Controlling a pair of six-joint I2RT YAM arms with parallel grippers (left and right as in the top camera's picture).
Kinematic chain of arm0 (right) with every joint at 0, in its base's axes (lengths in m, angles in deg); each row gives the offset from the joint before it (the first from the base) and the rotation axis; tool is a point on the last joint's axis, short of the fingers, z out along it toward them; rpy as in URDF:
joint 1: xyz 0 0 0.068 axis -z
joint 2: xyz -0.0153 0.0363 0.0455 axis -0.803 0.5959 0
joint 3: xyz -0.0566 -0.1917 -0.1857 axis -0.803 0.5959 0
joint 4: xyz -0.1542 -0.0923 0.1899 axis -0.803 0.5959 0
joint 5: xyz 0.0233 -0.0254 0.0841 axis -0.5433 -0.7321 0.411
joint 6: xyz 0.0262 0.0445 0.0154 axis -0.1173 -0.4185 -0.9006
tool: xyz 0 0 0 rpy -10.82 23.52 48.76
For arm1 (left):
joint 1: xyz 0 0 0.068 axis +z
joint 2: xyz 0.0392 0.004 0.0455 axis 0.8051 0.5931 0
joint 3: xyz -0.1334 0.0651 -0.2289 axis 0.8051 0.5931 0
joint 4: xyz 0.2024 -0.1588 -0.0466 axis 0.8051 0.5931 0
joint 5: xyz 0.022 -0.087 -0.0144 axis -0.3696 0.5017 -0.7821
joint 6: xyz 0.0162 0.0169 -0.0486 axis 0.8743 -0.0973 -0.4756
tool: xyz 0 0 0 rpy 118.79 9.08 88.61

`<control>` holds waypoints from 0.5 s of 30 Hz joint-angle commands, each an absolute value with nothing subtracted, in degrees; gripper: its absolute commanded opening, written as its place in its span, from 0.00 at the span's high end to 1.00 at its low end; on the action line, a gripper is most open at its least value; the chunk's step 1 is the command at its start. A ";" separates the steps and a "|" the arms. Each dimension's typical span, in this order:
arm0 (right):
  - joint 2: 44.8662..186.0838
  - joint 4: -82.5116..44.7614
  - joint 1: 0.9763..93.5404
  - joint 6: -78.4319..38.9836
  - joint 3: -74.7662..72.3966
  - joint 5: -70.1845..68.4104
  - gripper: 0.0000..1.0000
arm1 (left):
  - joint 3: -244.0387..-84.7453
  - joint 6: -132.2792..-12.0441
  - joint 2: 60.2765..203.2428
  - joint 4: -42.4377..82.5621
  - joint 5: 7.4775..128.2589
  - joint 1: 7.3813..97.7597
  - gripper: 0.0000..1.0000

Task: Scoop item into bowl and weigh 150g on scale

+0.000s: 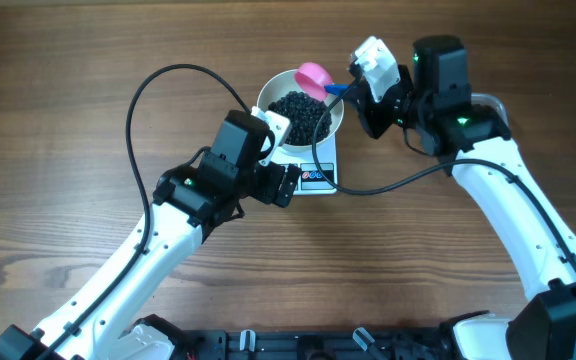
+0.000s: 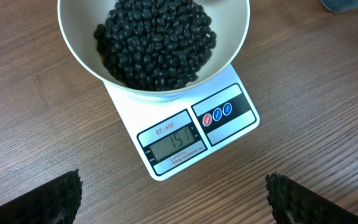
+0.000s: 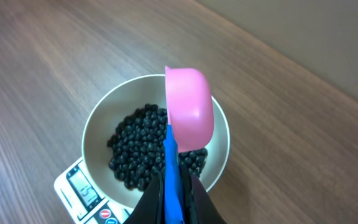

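Right now the right end effector [image 3: 173, 186] is clamping the pink scoop [image 3: 189, 109] by its blue handle, holding it over the bowl [image 2: 79, 43] with beans [image 2: 154, 40] inside. The bowl is sitting on the scale [image 2: 129, 106], whose display seems to be showing about target weight. The left end effector [image 2: 176, 205] is hanging wide open nearby, gripping nothing, its camera watching that display

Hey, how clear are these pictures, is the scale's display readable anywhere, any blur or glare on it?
Left wrist view: the scale display is sharp, glare-free, reading 151; the left end effector's fingers at the bottom edge are blurred. Overhead view: the display is too small to read. Right wrist view: soft even light, pink scoop sharp, display slanted and hard to read.
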State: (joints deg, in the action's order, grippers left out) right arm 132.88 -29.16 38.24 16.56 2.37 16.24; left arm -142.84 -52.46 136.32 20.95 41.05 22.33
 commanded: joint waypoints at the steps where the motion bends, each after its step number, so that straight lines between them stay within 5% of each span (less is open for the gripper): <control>1: 135.40 -32.00 36.97 11.25 1.86 14.66 0.96 | -142.47 -51.56 136.40 20.77 41.51 22.35 0.00; 15: 141.89 -30.25 33.17 7.66 1.89 13.13 0.96 | -142.47 -51.54 136.40 20.77 41.51 22.35 0.00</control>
